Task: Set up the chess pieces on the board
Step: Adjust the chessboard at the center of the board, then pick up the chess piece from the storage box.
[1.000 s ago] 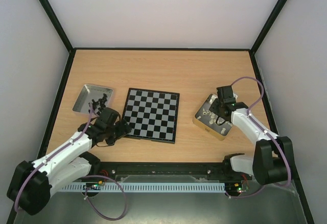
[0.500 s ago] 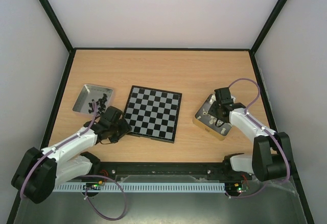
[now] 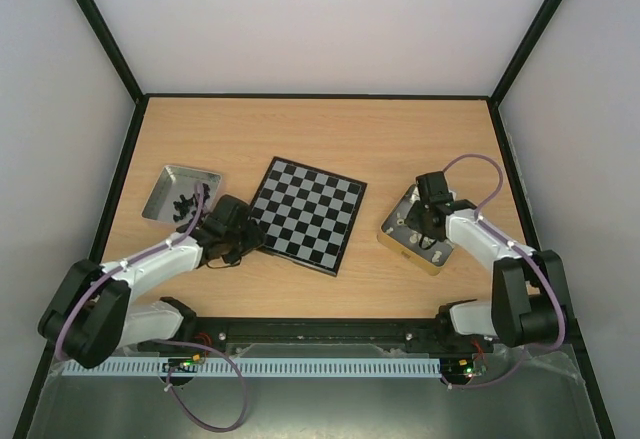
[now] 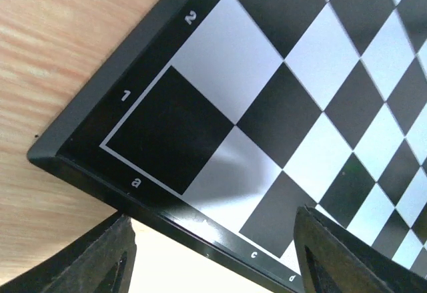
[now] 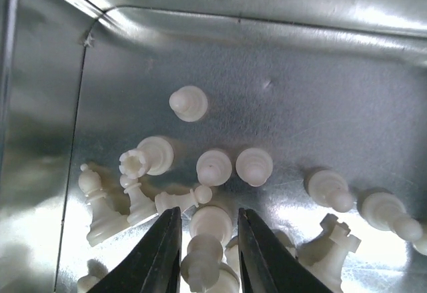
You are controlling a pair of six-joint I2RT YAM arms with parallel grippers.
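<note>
Status: zero pieces placed, every square on the board that shows is bare. The board lies skewed on the bench, between the two tins. Black pieces are heaped in the left tin, and white pieces lie jumbled, a few toppled, in the right tin. Left pincer is spread wide at the board's a1 corner with the near rim running between its fingers and nothing pinched; it looks like squaring the board, not picking. Right pincer is down in its tin, narrowed around one white piece; can't tell if it's clamped or just flanking. Remaining: the whole setup, both colours.
</note>
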